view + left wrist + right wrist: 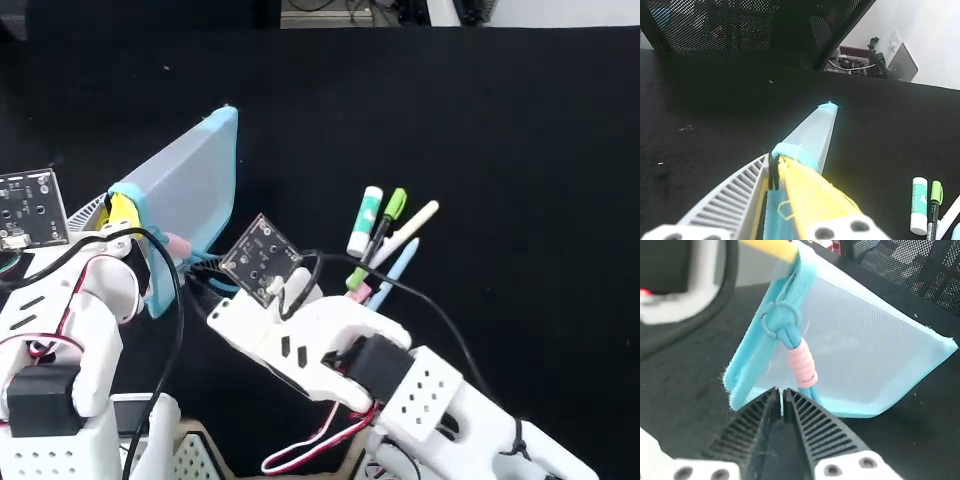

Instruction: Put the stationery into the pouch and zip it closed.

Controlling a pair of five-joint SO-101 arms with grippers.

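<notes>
i work over a table [520, 130] covered in black cloth. beyond its far edge stands a black mesh panel [715, 25], and beside it a white wall [925, 25]. some cables [855, 64] lie near the wall.

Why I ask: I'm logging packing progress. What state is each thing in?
Pouch: tipped up on edge, one corner clamped, looks empty; zip open or closed, cannot tell.
Zip pull: hanging from the clamped corner.
Left gripper: shut on pouch.
Right gripper: shut, beside the zip pull, nothing seen in it.
Glue stick: lying on the table, outside pouch.
Pens: lying beside it, outside pouch.
</notes>
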